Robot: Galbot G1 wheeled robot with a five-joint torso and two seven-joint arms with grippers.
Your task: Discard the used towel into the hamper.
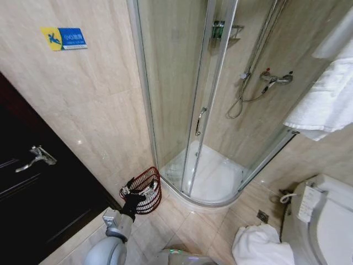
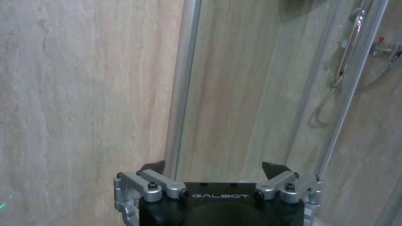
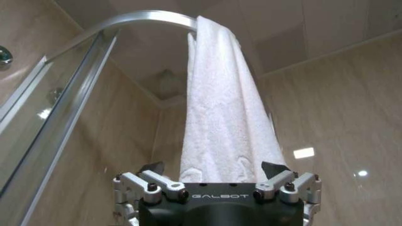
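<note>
Reddish-brown ribbed wire hamper (image 1: pixel 144 189) behind left gripper (image 1: pixel 135 189), fingers spread; right gripper (image 3: pixel 213 170) fingers spread short of hanging white towel (image 3: pixel 220 108).

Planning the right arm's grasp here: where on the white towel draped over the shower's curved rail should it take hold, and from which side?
Probably grip the towel at its hanging lower end, coming up from below. It drapes over the rail and falls straight as a narrow gathered strip, its bottom hem beyond the right gripper's open fingers. The left gripper is up above the hamper.
</note>
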